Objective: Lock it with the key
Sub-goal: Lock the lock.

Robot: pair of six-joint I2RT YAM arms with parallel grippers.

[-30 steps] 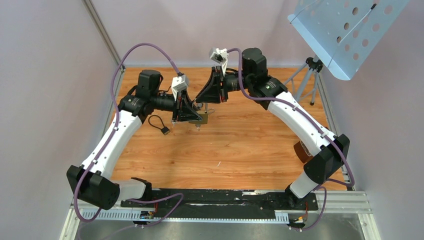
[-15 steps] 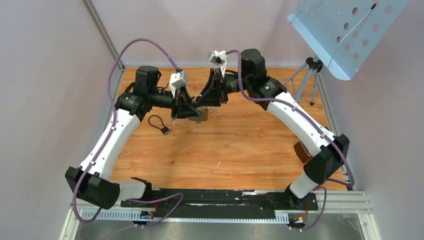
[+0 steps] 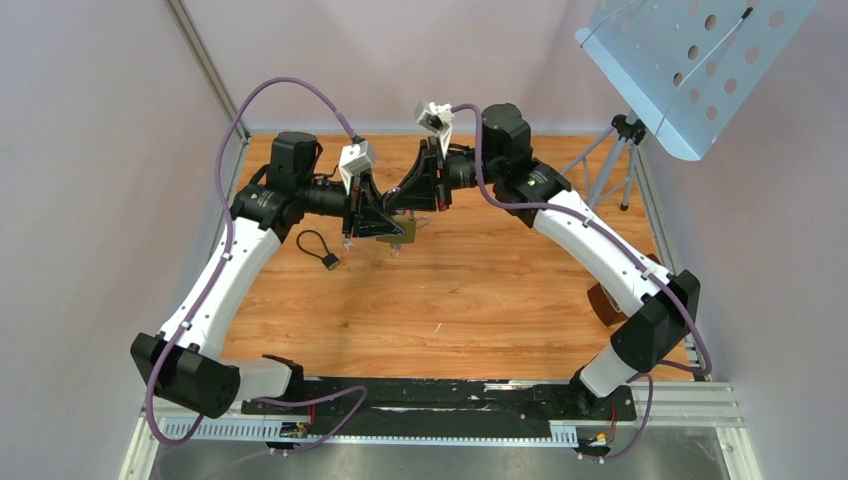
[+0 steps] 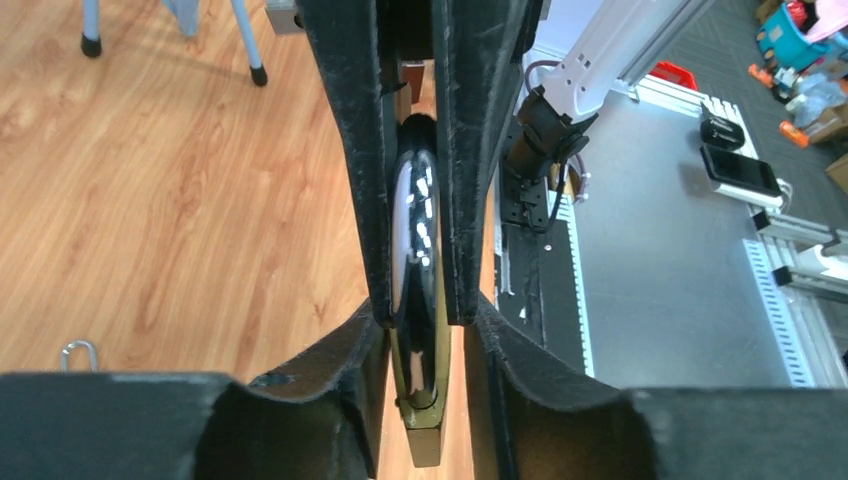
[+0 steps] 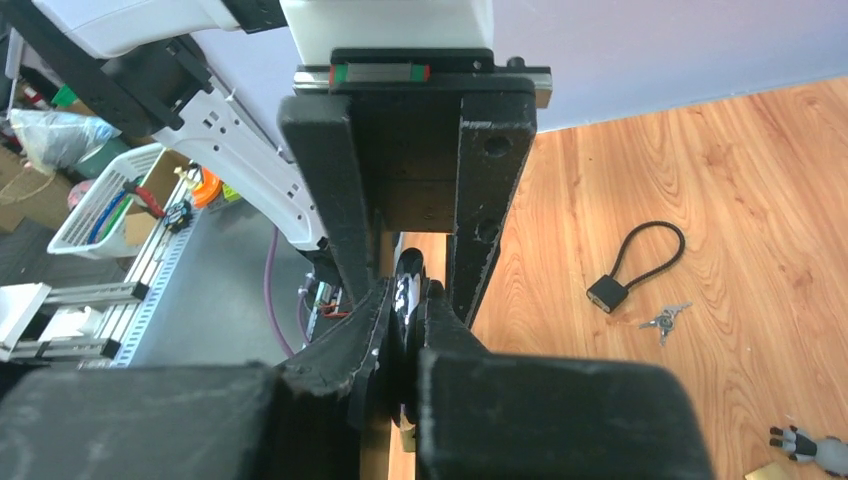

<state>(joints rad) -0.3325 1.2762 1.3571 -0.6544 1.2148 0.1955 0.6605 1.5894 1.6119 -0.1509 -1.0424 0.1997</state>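
A brass padlock [image 3: 400, 233] is held in the air above the middle back of the wooden table [image 3: 480, 290]. My left gripper [image 3: 383, 228] is opening around it; in the left wrist view the brass body [image 4: 425, 420] sits between my own fingers [image 4: 340, 370]. My right gripper [image 3: 410, 203] meets it from the right and is shut on the padlock's shiny shackle [image 4: 412, 230], also seen in the right wrist view [image 5: 405, 290]. Something small hangs under the padlock [image 3: 393, 250]; I cannot tell whether it is the key.
A black cable lock [image 3: 318, 246] lies on the table left of the grippers, also in the right wrist view [image 5: 640, 262], with a small bunch of keys [image 5: 663, 320] beside it. A tripod [image 3: 620, 150] with a perforated tray stands back right. A brown object [image 3: 603, 300] sits by the right arm.
Both grippers, still joined on the padlock, have barely moved. The right gripper has closed on the shackle and the left is opening.
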